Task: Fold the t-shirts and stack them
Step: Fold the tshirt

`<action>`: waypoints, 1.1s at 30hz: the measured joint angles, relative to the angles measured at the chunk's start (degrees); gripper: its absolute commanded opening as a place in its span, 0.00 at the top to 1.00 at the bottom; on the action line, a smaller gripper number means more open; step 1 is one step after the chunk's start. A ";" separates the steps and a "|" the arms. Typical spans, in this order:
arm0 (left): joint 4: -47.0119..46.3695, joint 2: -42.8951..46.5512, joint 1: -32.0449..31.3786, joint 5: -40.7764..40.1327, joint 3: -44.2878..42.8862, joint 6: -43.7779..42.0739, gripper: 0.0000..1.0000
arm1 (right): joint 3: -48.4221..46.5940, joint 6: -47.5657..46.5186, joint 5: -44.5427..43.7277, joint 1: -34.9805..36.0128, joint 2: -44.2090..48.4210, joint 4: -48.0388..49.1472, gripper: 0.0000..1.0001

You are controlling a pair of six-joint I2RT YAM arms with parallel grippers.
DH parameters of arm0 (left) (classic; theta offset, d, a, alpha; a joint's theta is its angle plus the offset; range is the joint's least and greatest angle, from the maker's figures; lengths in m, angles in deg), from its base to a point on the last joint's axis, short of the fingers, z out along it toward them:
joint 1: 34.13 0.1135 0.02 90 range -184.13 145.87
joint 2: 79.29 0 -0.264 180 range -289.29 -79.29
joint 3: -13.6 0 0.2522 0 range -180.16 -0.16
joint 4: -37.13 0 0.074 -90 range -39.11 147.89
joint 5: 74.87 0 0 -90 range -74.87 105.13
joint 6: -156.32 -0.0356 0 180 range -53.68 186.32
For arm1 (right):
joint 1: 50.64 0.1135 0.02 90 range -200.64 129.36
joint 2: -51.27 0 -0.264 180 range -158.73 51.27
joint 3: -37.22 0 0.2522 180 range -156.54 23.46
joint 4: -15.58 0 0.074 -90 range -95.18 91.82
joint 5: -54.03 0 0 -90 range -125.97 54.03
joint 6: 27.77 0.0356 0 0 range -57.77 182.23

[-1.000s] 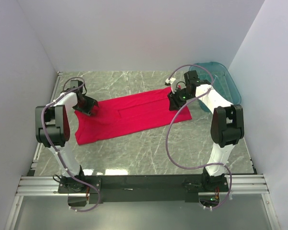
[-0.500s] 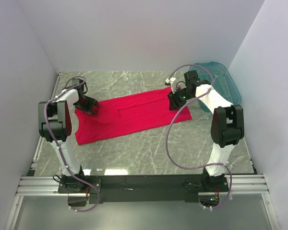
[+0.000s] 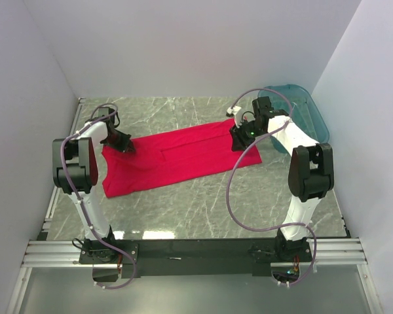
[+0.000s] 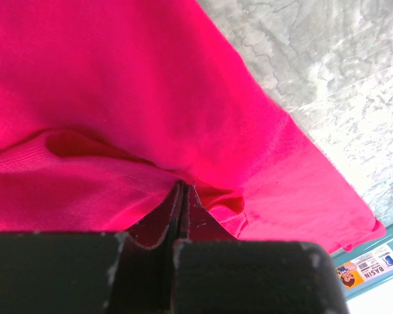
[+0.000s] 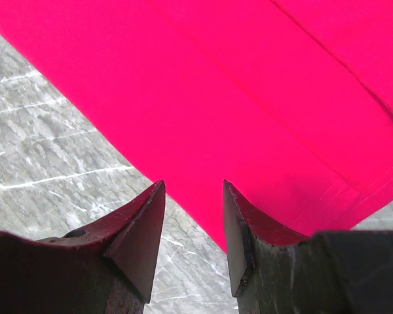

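A red t-shirt (image 3: 183, 154) lies folded lengthwise on the marbled table (image 3: 203, 209), running from the left front to the right back. My left gripper (image 3: 126, 147) sits at the shirt's left far corner. In the left wrist view its jaws (image 4: 182, 186) are pressed together, with a pucker of the red cloth (image 4: 150, 85) pinched at their tips. My right gripper (image 3: 238, 142) hovers over the shirt's right end. In the right wrist view it stands open (image 5: 193, 190) just above the cloth's edge (image 5: 249, 85), nothing between its fingers.
A teal translucent basin (image 3: 308, 111) stands at the back right corner, its labelled rim (image 4: 370, 265) visible in the left wrist view. White walls close the table on three sides. Bare marbled surface (image 5: 65, 144) lies in front of the shirt.
The left gripper has gone from open to shut on the shirt's left corner and shifted slightly toward the back. The right arm has not moved.
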 measured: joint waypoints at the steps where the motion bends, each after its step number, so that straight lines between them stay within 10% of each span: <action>1: 0.00 0.15 0.00 0.00 0.00 -0.07 1.00 | 0.02 0.00 0.02 -0.09 0.00 0.02 0.53; 14: -0.87 1.92 -0.04 1.77 -2.27 -2.08 0.98 | 0.02 0.00 0.02 -0.26 0.00 0.17 0.52; 25: -4.98 2.05 -0.09 5.81 -2.71 -6.64 0.56 | 0.02 0.00 0.02 -0.39 0.00 0.26 0.52; 33: -10.95 10.03 -0.09 5.99 -0.85 -12.48 0.51 | 0.02 0.00 0.02 -0.52 0.00 0.28 0.52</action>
